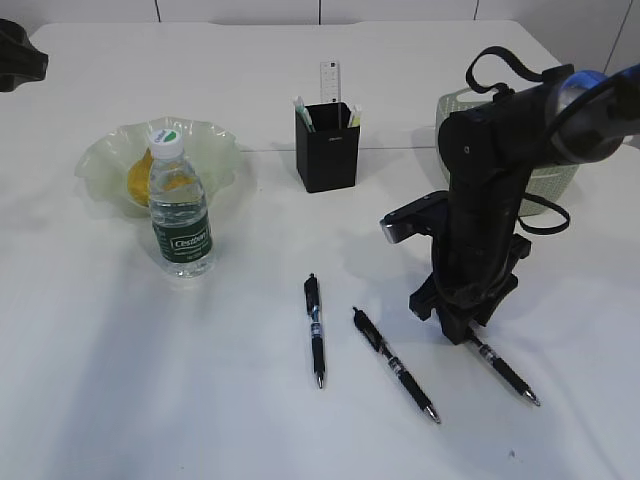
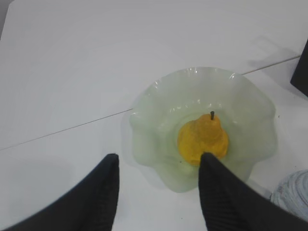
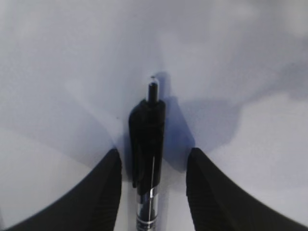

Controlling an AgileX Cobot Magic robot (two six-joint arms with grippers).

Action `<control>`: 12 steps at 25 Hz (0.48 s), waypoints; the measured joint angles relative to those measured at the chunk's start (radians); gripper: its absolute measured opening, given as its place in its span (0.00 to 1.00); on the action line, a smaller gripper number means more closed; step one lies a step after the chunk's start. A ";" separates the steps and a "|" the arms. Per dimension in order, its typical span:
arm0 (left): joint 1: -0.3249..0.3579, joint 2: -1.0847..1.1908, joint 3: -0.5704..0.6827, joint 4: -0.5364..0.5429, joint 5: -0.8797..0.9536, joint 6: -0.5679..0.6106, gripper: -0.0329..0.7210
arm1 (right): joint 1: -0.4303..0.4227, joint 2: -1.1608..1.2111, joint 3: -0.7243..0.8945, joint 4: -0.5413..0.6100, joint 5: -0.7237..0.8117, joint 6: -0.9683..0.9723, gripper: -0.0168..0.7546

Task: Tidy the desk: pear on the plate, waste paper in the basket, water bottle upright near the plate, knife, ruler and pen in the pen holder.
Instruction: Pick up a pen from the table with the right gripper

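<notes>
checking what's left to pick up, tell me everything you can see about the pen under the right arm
The pen is black with a clear band mid-barrel, a clip and a push button at its top. It lies flat on the white desk, rightmost of three pens, its tip pointing toward the desk's near right. The right gripper is lowered over its clip end, open jaws standing either side of the barrel; contact cannot be told.

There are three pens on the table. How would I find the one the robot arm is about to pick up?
Find the big black right arm's gripper on the white desk, in front of the green basket. The pen pokes out from under it. Unlike the other two pens, it lies farthest right, between the open jaws.
</notes>
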 joint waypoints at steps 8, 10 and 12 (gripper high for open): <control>0.000 0.000 0.000 0.000 0.000 0.000 0.54 | 0.000 0.002 0.000 0.009 -0.004 0.000 0.31; 0.000 0.000 0.000 0.000 0.000 0.000 0.54 | 0.000 0.002 0.000 0.016 -0.010 0.000 0.26; 0.000 0.000 0.000 0.000 0.000 0.000 0.54 | 0.000 0.002 0.000 0.020 -0.018 0.000 0.23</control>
